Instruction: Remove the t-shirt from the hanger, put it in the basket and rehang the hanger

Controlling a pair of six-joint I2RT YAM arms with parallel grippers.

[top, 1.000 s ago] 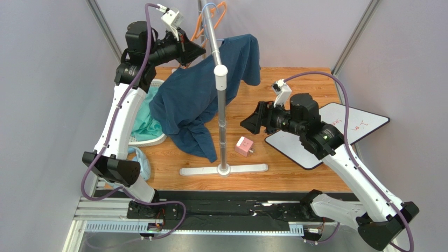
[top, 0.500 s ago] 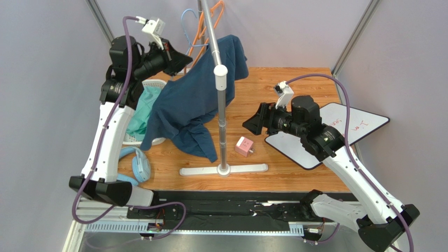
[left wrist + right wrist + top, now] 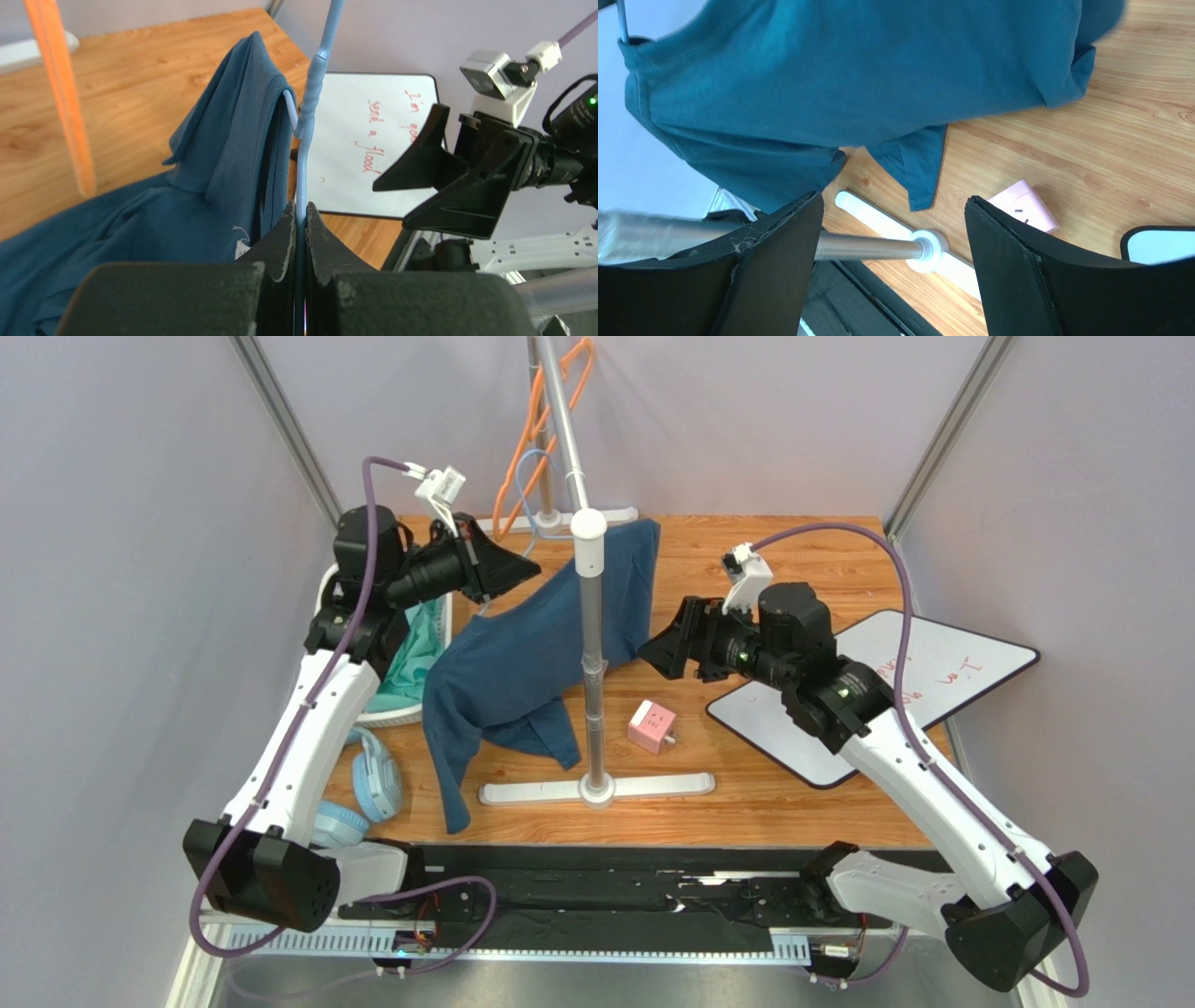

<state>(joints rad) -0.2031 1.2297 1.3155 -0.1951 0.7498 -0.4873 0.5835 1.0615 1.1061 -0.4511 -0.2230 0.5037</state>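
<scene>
Top external view: clamped tight on the pale blue hanger with the left gripper, with the dark blue t-shirt draped from it at nine o'clock of the pole. Spread wide apart at three o'clock of the pole with the right gripper, just beside the cloth's edge.

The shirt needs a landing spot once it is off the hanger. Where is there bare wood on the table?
Bare wood: the near right, between the rack base, the whiteboard and the table edge; and the far right corner, between the t-shirt and the whiteboard. The left is crowded with the basket and headphones. A pink cube sits just beyond the rack base.
</scene>
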